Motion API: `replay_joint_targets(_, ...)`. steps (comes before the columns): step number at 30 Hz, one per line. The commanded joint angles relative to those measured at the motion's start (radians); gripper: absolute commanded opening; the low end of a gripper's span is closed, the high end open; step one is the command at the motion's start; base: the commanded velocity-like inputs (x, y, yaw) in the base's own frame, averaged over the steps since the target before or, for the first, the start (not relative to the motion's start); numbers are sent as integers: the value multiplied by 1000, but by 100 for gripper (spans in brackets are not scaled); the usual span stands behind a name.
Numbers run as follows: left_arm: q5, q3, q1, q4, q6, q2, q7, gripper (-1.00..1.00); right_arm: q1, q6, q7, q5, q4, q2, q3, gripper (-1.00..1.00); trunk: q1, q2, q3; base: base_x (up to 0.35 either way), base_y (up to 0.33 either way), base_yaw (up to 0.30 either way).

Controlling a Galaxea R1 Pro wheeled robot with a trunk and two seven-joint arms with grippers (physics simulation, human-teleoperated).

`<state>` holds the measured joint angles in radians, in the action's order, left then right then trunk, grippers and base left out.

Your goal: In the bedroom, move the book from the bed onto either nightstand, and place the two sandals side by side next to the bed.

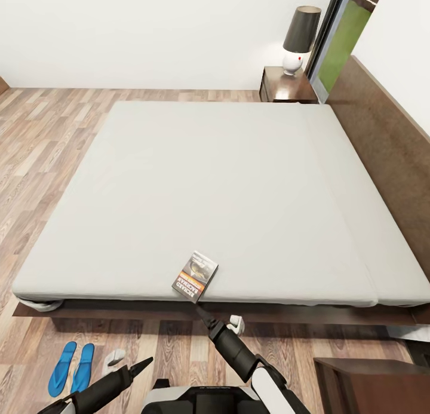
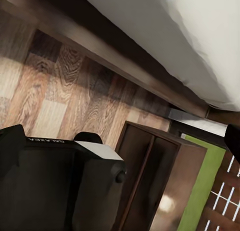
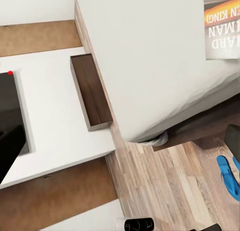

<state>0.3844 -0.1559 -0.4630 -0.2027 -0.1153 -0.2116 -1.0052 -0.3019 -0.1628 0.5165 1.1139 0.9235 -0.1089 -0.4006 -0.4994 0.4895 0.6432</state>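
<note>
The book lies flat on the pale grey bed, close to the mattress's near edge. My right gripper is just below that edge, pointing up at the book and a short gap from it. In the right wrist view the book lies beyond the gripper, whose fingers stand wide apart and hold nothing. Two blue sandals lie side by side on the floor by the bed's near left corner, and a blue sandal shows beside the bed frame. My left gripper hangs low over the floor, open and empty.
A reddish-brown nightstand with a dark-shaded lamp stands at the bed's far corner by the headboard. Another nightstand is close at my right. The wood-plank floor stretches along the bed's left side.
</note>
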Motion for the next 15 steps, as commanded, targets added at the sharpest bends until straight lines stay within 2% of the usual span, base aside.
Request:
replay_joint_targets(1, 4, -2, 0, 0, -11, 0, -4, 100, 0, -8, 2, 11, 0, 0, 0, 100, -4, 8, 4, 0, 0, 0)
replay_joint_targets(15, 5, -5, 0, 0, -14, -11, -6, 100, 0, -6, 2, 11, 0, 0, 0, 100, -58, 106, 48, 0, 0, 0)
